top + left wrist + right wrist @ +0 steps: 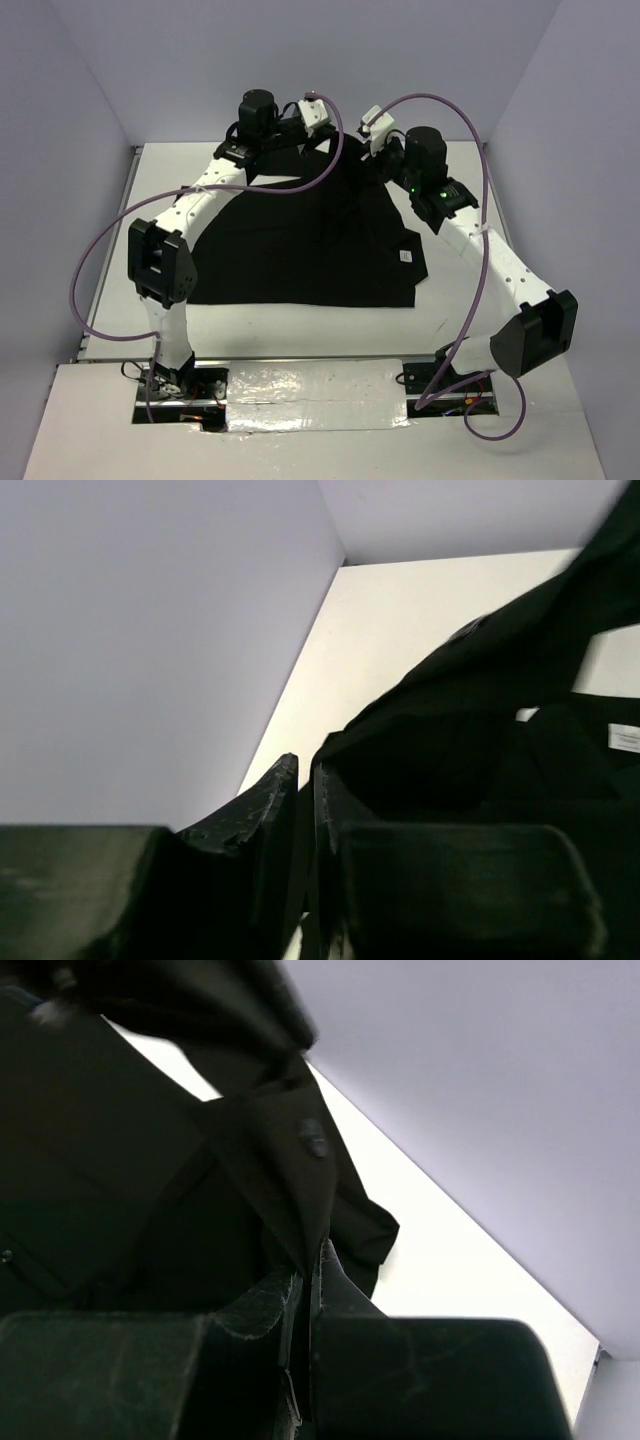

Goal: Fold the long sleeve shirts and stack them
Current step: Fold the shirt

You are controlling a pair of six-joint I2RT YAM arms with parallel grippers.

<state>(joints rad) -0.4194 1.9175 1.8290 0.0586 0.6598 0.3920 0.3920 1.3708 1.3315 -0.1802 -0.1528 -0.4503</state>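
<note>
Standing over the matte white rectangular table [300, 340], I'd judge a first fold is under way, with nothing stacked. The plain black soft-fabric long-sleeved shirt [320, 250] lies across the table's middle in a rough triangle, its near hem straight and flat, its far part bunched and raised off the table. At the table's far side, the right gripper [310, 1265] is clamped tight on a limp, hanging fold of that cloth. The left gripper [303, 780] has its jaws only narrowly apart; cloth rests against one finger, but whether any is caught I cannot tell. The next move probably calls for an even hold on both sides before carrying the fabric toward the table's near edge. A small white tag [406, 257] and a tiny dark button [313, 1143] break the black.
</note>
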